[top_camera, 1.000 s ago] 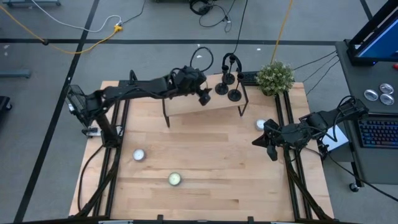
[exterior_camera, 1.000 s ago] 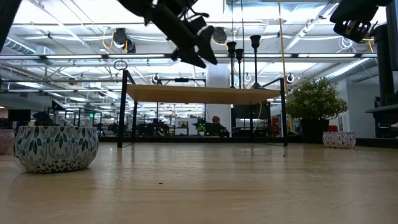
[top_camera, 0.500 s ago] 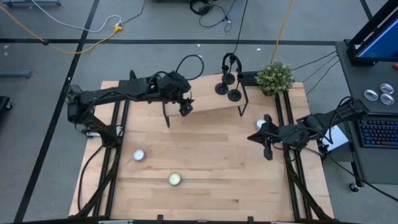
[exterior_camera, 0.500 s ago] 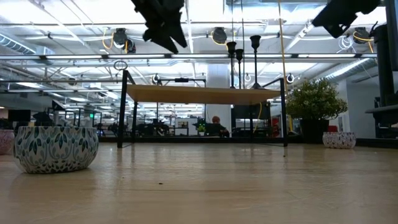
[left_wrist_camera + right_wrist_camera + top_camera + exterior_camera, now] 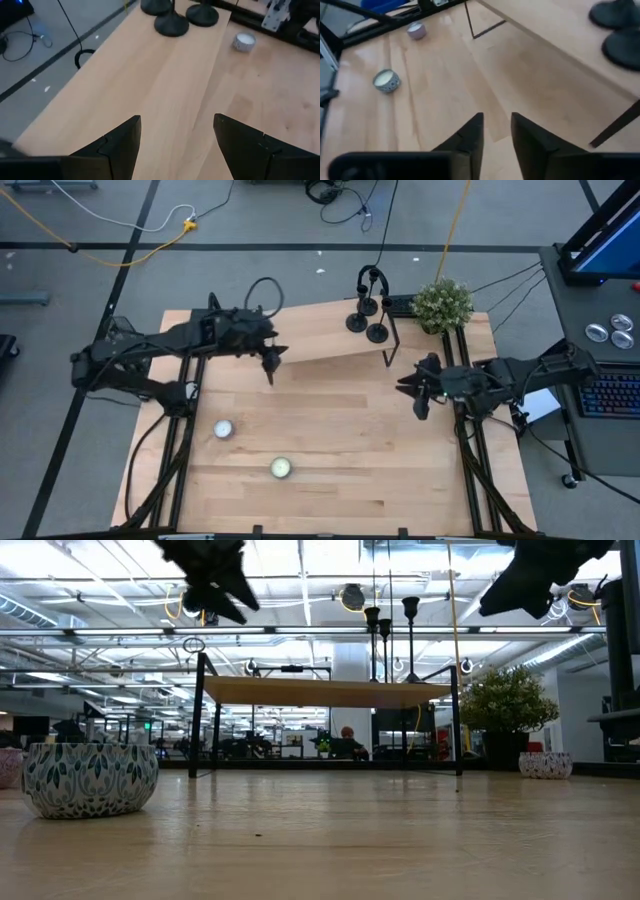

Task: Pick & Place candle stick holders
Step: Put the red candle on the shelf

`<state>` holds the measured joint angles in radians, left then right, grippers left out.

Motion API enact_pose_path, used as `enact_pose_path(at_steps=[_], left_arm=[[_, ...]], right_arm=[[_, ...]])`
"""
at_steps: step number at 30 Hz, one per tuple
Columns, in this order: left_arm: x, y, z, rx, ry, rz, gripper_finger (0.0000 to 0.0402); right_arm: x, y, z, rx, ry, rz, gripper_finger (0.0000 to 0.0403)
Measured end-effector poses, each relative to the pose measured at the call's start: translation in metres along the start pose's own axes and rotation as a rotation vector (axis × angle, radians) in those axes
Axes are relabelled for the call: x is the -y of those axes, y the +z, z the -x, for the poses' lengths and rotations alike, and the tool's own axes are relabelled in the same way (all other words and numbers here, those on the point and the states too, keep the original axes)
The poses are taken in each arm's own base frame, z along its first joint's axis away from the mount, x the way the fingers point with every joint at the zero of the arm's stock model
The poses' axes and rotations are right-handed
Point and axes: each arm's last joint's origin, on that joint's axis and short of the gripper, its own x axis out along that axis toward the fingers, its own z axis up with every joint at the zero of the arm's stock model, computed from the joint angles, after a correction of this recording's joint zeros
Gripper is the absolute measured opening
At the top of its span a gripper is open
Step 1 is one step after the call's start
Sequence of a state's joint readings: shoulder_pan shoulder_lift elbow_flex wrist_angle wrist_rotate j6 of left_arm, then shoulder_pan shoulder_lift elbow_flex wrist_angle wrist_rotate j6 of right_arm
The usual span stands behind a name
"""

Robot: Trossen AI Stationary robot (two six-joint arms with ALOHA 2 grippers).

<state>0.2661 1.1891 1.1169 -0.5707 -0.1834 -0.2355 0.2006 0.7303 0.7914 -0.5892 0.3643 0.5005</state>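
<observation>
Three black candle stick holders [image 5: 366,322] stand on their round bases at the right end of a raised wooden shelf [image 5: 320,340]; their bases also show in the left wrist view [image 5: 171,25]. My left gripper [image 5: 272,360] hovers open above the shelf's left end, with nothing between its fingers [image 5: 177,120]. My right gripper [image 5: 418,395] hangs in the air right of the shelf, near the table's right edge. Its fingers [image 5: 497,117] stand a narrow gap apart and hold nothing. Two holder bases [image 5: 625,47] lie ahead of it.
Two tealight candles [image 5: 223,429] [image 5: 281,468] sit on the table's near left part, and another [image 5: 244,41] sits by the shelf's right legs. A potted plant [image 5: 442,302] stands at the far right corner. The shelf's thin black legs [image 5: 390,350] reach down to the table.
My left gripper has drawn back from beside the holders, going along the shelf toward the table's left edge, still open. My right gripper has swung a little toward the shelf and turned. The holders have stayed in place.
</observation>
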Motion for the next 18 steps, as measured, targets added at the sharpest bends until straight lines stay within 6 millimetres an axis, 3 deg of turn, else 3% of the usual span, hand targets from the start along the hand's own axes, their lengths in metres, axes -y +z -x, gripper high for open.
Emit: enact_pose_path(at_steps=[9, 18], left_arm=[[-0.016, -0.042, 0.03, 0.13, -0.034, 0.082, 0.0253], [-0.024, -0.064, 0.041, 0.156, -0.036, 0.124, 0.0253]], right_arm=[[0.012, -0.003, -0.014, -0.174, 0.014, -0.223, 0.0164], [0.021, -0.006, -0.02, -0.243, -0.045, -0.205, 0.0153]])
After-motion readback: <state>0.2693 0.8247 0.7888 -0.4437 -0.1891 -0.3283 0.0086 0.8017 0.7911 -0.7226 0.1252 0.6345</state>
